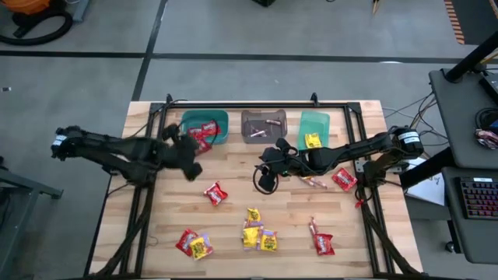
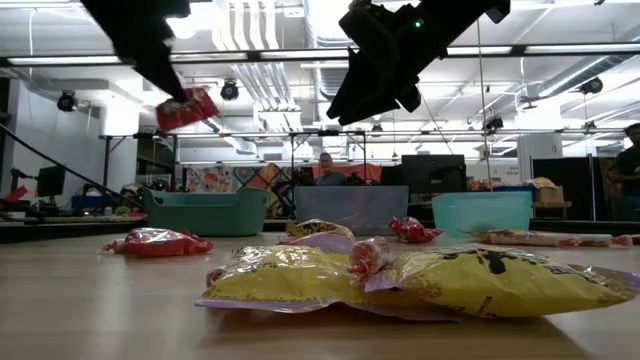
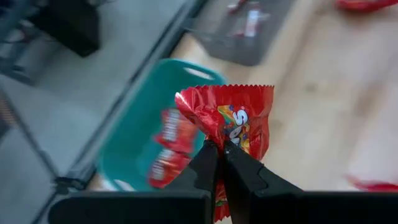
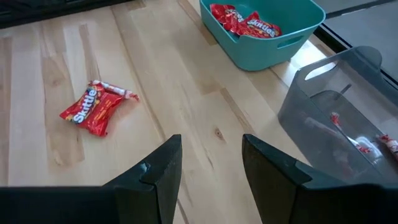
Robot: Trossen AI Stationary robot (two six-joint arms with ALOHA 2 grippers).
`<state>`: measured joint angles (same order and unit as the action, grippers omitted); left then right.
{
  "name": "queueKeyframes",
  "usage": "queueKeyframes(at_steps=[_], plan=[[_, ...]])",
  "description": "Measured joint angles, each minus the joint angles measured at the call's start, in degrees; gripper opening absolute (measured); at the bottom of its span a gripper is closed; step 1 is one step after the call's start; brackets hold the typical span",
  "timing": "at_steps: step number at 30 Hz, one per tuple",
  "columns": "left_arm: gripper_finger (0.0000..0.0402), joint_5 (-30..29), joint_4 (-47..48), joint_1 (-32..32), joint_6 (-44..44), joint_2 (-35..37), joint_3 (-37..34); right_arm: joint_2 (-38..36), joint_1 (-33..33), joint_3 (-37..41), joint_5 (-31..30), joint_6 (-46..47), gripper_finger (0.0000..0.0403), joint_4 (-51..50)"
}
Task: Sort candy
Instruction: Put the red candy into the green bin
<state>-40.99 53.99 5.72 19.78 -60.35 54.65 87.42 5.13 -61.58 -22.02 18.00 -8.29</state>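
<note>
Several sweets already sit in your bins, about a dozen candy pieces (image 1: 259, 238) lie loose on the table (image 1: 233, 222), your left gripper (image 3: 221, 146) pinches a red packet (image 3: 233, 118) seemingly over the teal bin (image 1: 205, 127), and your right gripper (image 4: 211, 155) hangs open.

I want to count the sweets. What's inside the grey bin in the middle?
Inside the grey bin lie thin pinkish sticks; the right wrist view shows at least two. The bin's cloudy wall hides part of its floor, so an exact count can't be made.
</note>
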Motion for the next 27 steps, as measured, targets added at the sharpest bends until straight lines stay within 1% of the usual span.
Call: queueKeyframes(at_steps=[3,5,6,8,10,11,14,16,19,23,27], plan=[[0.0000,0.89,-6.48,-8.82,-10.12,-0.86,-0.36,-0.02,0.00,0.00,0.00,0.02,0.0160,-0.02],[0.0000,4.88,-12.35,-16.28,-16.55,-1.70,-1.38,-0.04,0.00,0.00,0.00,0.22,0.0160,-0.02],[0.0000,8.82,-15.48,-20.45,-18.95,-2.38,-1.96,0.00,0.00,0.00,0.00,0.21,0.0160,-0.02],[0.0000,19.50,-20.51,-29.15,-22.09,-4.27,-3.01,0.14,0.00,0.00,-0.02,-0.05,0.0160,-0.07],[0.0000,29.22,-22.75,-37.31,-22.74,-7.13,-3.59,0.37,-0.15,0.00,0.00,-0.04,0.0160,-0.15],[0.0000,31.97,-23.01,-41.08,-22.37,-8.85,-3.67,0.37,-0.13,0.00,-0.02,-0.02,0.0160,-0.40],[0.0000,37.18,-22.32,-49.89,-19.77,-13.87,-3.71,0.37,-0.06,0.00,-0.02,0.00,0.0160,-0.52],[0.0000,39.10,-22.31,-53.31,-18.48,-17.12,-3.72,0.37,0.13,-0.02,-0.02,0.00,0.0160,-0.55],[0.0001,39.39,-22.00,-55.53,-18.40,-20.72,-3.80,0.37,0.30,0.00,0.00,0.00,0.0160,-0.52],[0.0013,37.63,-22.09,-55.16,-19.75,-23.41,-3.80,0.37,0.26,0.00,-0.02,0.93,0.0160,-0.98],[0.0037,35.59,-21.29,-54.64,-20.87,-24.29,-3.80,0.37,0.26,0.00,-0.02,1.51,0.0160,-1.81]])
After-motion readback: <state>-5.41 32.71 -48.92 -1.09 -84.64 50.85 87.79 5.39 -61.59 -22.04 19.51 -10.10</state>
